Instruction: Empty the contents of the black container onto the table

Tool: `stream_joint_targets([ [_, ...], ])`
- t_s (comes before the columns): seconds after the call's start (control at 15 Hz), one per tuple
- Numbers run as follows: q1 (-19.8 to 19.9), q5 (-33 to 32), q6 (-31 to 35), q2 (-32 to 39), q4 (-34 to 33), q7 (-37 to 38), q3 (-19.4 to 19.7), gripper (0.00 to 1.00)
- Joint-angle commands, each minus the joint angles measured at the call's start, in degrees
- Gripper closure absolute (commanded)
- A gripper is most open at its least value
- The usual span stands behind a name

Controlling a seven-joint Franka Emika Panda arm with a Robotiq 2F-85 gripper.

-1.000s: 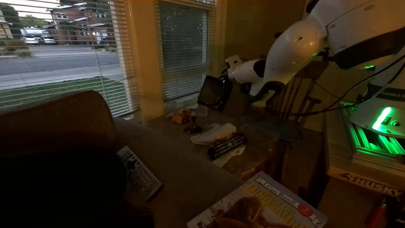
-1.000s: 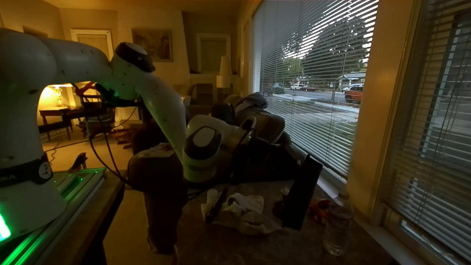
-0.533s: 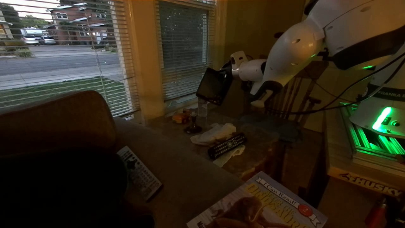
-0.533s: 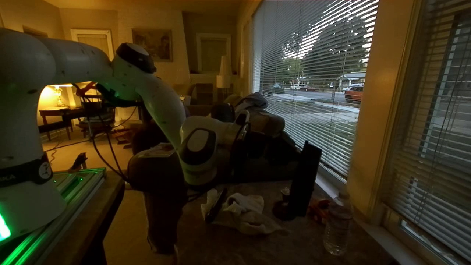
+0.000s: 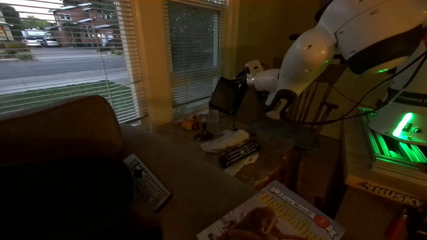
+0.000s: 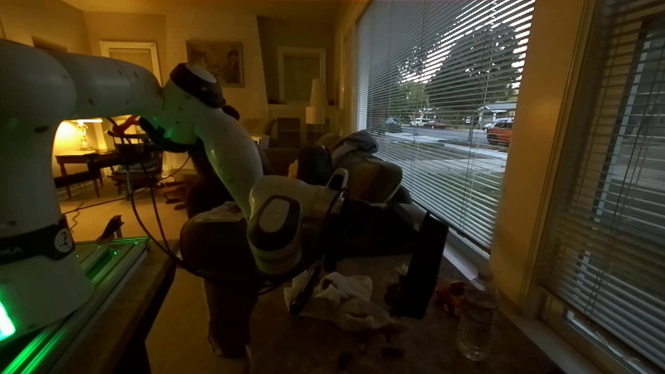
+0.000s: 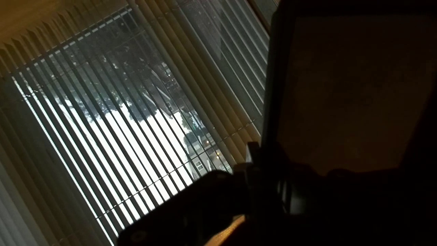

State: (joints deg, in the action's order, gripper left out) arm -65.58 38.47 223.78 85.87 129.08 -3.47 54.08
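Observation:
The black container (image 5: 228,95) is held tilted in the air above the table (image 5: 268,165), near the window. In an exterior view it is a dark slanted slab (image 6: 423,265). In the wrist view its dim squarish face (image 7: 355,89) fills the right side. My gripper (image 5: 241,78) is shut on its edge; in the wrist view the gripper (image 7: 264,153) is very dark around that edge. Small dark pieces lie on the table, one behind the cloth (image 5: 235,127) and one in an exterior view (image 6: 392,352). Whether anything stays inside the container cannot be told.
A white cloth (image 5: 227,140) and a black remote (image 5: 240,153) lie below the arm. A dark stand (image 5: 203,134), an orange toy (image 5: 190,123) and a clear bottle (image 6: 475,324) stand by the window blinds. A wooden chair (image 5: 303,103) is behind the table.
The container rose, then dipped again, changing its tilt and shifting slightly toward the robot base. Small dark pieces now lie on the table where none showed before. The gripper keeps its hold.

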Motion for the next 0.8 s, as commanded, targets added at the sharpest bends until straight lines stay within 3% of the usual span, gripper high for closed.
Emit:
stream_joint_targets([
  [0.0,2.3,3.06,3.43,-0.41,-2.62,-4.89,-2.1,0.98],
  [0.4,6.12,4.06,11.23,-0.29,-6.32,-9.9,-5.05,0.98],
  [0.73,11.6,4.15,18.46,-1.18,-10.52,-15.53,-9.25,0.98],
])
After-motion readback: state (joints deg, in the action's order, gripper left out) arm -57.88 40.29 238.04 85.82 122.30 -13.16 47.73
